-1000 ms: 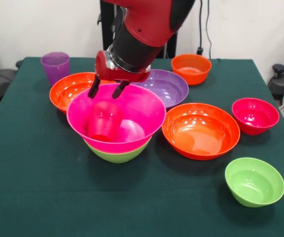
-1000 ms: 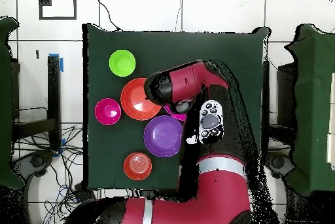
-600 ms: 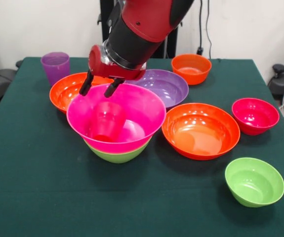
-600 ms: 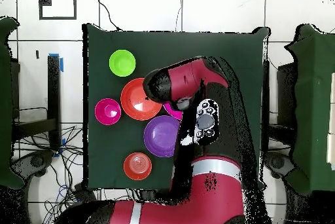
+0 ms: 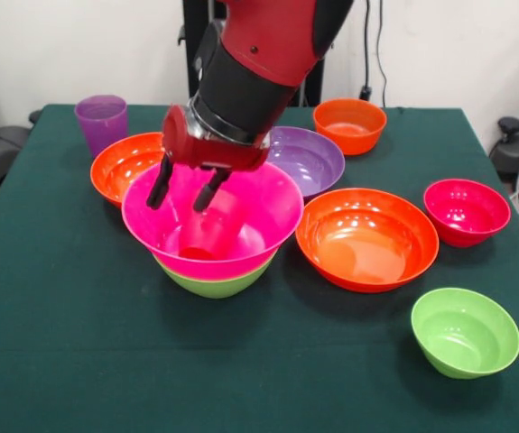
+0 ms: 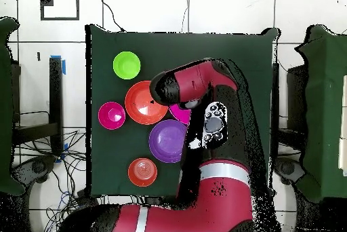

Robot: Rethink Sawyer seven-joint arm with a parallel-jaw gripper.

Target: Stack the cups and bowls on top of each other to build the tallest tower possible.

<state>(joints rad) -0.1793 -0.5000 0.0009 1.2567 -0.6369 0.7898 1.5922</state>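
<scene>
The tower is a wide hot pink bowl (image 5: 241, 194) nested on a lime green bowl (image 5: 214, 285) at the table's middle left. A red-pink cup (image 5: 210, 238) stands inside the pink bowl. My gripper (image 5: 180, 200) is open and reaches down into the pink bowl just above and left of the cup. One of its fingers (image 5: 207, 191) overlaps the cup's top, and contact cannot be told. A purple cup (image 5: 101, 121) stands at the back left. In the overhead view the arm hides the gripper, and only a sliver of the pink bowl (image 6: 179, 113) shows.
Around the tower stand an orange bowl (image 5: 125, 164), a purple bowl (image 5: 311, 159), a small orange bowl (image 5: 350, 124), a large orange bowl (image 5: 367, 240), a small red-pink bowl (image 5: 467, 213) and a small green bowl (image 5: 465, 332). The front of the table shows bare green cloth (image 5: 106, 361).
My gripper has dropped from above the pink bowl's far rim down into the bowl, still open. The red-pink cup now sits a little further right in the bowl.
</scene>
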